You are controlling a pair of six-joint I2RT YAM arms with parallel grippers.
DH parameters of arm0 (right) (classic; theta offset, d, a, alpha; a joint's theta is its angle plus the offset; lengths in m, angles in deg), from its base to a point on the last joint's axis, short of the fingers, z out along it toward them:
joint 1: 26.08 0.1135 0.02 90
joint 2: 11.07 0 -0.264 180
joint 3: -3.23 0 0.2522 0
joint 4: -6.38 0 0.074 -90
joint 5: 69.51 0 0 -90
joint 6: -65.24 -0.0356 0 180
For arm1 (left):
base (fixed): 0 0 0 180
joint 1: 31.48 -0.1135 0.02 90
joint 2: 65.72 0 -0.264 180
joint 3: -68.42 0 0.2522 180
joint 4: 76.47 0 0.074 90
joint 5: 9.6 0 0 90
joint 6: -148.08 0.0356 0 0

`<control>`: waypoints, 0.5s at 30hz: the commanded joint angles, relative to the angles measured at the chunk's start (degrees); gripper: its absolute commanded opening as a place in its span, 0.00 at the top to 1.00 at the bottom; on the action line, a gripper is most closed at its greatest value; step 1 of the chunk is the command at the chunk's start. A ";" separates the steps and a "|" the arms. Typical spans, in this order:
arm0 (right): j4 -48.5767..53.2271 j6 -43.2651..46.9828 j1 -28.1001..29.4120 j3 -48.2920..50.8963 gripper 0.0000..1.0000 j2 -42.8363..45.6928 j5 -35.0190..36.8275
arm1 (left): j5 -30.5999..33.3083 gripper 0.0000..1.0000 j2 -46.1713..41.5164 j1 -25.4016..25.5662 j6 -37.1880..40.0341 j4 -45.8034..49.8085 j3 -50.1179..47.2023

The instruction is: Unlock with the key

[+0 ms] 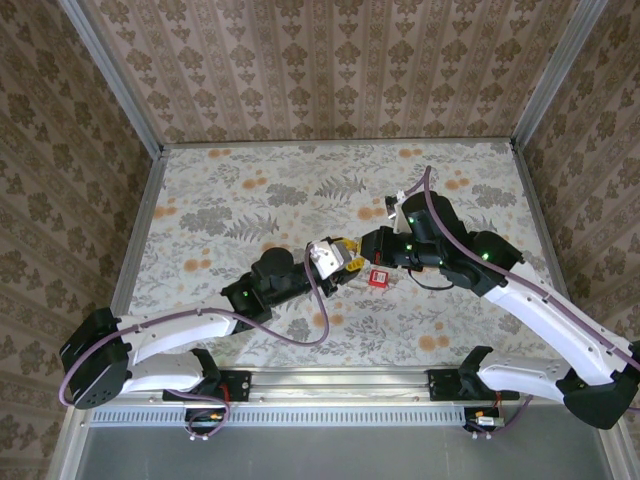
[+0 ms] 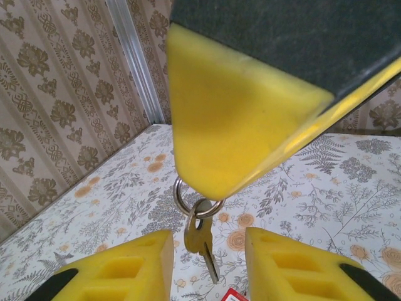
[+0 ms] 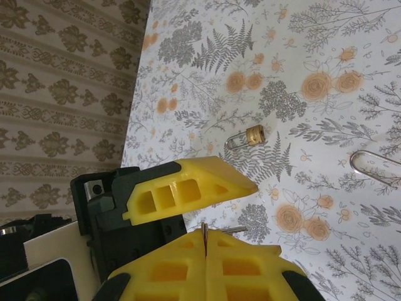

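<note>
Nearest: right tool (image 3: 205, 248), clamped shut on the tiny silver metal key, dangling by its ring between parted fingers of left tool (image 2: 208, 251). Looks light, rigid, slick, apt to swing; best pinched flat across the head, blade free. Brass padlock with silver shackle (image 3: 248, 136) on counter (image 3: 338, 263) beyond right tool.

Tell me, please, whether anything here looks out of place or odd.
The padlock lies on its side on the table, well apart from the key, which hangs in the air from the shut right gripper. Nothing looks spilled or damaged.
</note>
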State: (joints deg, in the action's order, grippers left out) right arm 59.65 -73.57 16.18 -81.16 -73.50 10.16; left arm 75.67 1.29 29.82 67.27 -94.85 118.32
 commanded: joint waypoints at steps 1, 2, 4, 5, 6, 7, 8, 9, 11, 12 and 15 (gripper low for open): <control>-1.62 -1.36 -0.12 0.68 1.00 1.35 -1.54 | 0.05 0.70 0.23 -0.25 -0.53 -1.32 -0.62; -1.63 -1.38 -0.12 0.67 1.00 1.33 -1.56 | 0.07 0.72 0.32 -0.26 -0.57 -1.58 -0.71; -1.88 -1.65 -0.07 0.76 1.00 1.44 -1.71 | 0.16 0.76 0.50 -0.30 -0.67 -1.87 -0.72; -1.98 -1.76 -0.10 0.76 1.00 1.44 -1.80 | 0.25 0.77 0.56 -0.28 -0.75 -2.00 -0.72; -2.06 -1.87 -0.08 0.76 1.00 1.44 -1.95 | 0.26 0.78 0.59 -0.30 -0.84 -2.21 -0.81; -2.15 -1.94 -0.08 0.89 1.00 1.48 -2.10 | 0.48 0.79 0.71 -0.30 -0.82 -2.44 -0.81; -2.24 -1.91 -0.08 0.93 1.00 1.44 -2.07 | 0.64 0.80 0.67 -0.28 -0.80 -2.61 -0.81; -2.24 -1.99 -0.09 1.02 1.00 1.52 -2.08 | 0.66 0.83 0.67 -0.30 -0.84 -2.75 -0.90; -2.33 -2.17 -0.12 1.28 1.00 1.70 -1.96 | 0.76 0.85 0.59 -0.26 -0.84 -2.88 -0.90; -2.20 -2.20 -0.14 1.37 1.00 1.87 -1.85 | 0.73 0.87 0.59 -0.29 -0.84 -2.76 -0.90; -2.15 -2.32 -0.07 1.61 1.00 2.23 -1.56 | 0.91 0.92 0.47 -0.25 -0.93 -2.58 -0.90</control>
State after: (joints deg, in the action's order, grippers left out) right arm 58.88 -74.89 16.18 -80.16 -72.83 9.29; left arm 76.11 1.83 29.82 66.70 -95.68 118.15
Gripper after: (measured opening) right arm 0.058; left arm 0.086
